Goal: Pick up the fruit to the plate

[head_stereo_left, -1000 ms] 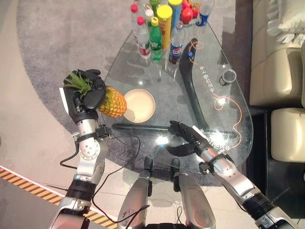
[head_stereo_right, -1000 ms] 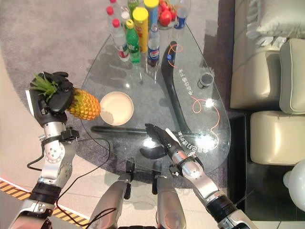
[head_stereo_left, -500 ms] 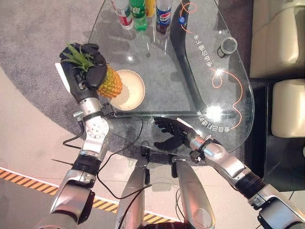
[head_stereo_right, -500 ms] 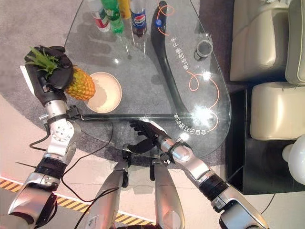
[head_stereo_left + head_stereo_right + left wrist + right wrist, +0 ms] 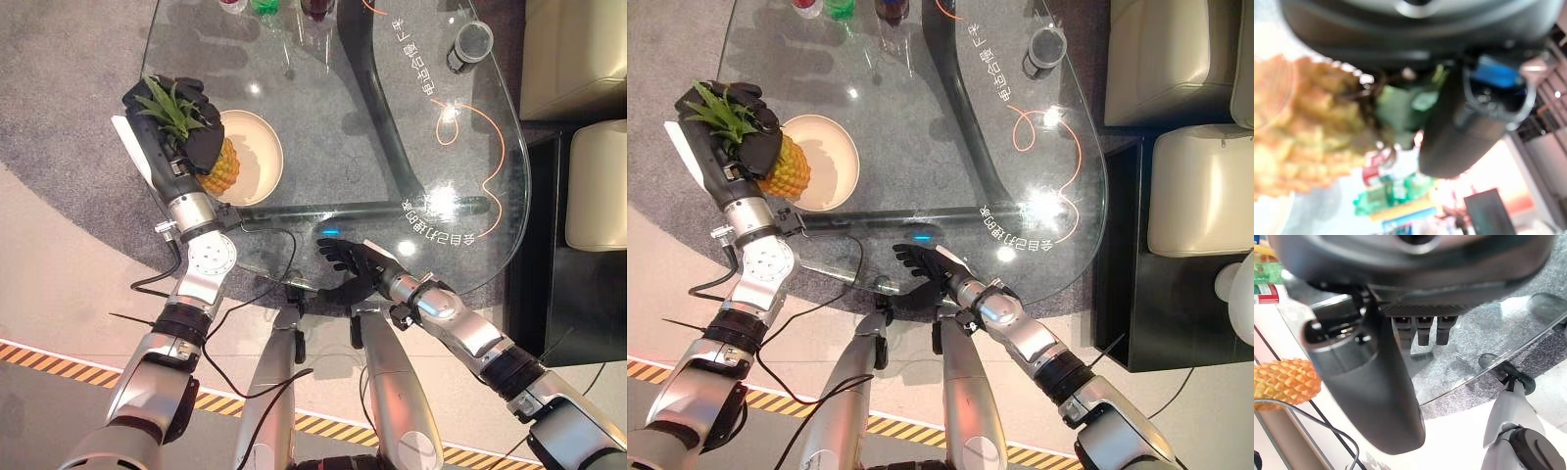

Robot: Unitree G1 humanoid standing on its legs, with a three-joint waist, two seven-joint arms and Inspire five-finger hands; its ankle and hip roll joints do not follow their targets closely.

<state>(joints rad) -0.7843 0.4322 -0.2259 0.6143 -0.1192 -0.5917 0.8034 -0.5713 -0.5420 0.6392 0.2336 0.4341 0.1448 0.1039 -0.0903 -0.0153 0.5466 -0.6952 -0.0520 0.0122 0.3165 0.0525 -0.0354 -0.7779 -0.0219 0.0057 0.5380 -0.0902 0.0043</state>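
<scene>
My left hand [image 5: 186,132] is shut on a small pineapple [image 5: 221,168] with a green leafy crown [image 5: 168,101]. It holds the fruit over the left rim of the cream plate [image 5: 257,168], which lies on the glass table's near left part. The same pineapple [image 5: 1298,122] shows close up in the left wrist view, with the hand's thumb [image 5: 1469,122] beside it. My right hand [image 5: 355,269] hovers open at the table's near edge, fingers spread, holding nothing. Its thumb [image 5: 1366,382] stands free in the right wrist view.
The glass table [image 5: 323,127] has a dark curved support [image 5: 372,98] under it and a small grey cup [image 5: 471,41] at the far right. Bottle bases [image 5: 276,5] stand at the far edge. Cream sofa seats [image 5: 583,98] lie to the right.
The camera has tilted down, shifting the whole scene up. My left hand has carried the pineapple further over the plate's rim. The right hand stays open near the table's edge.
</scene>
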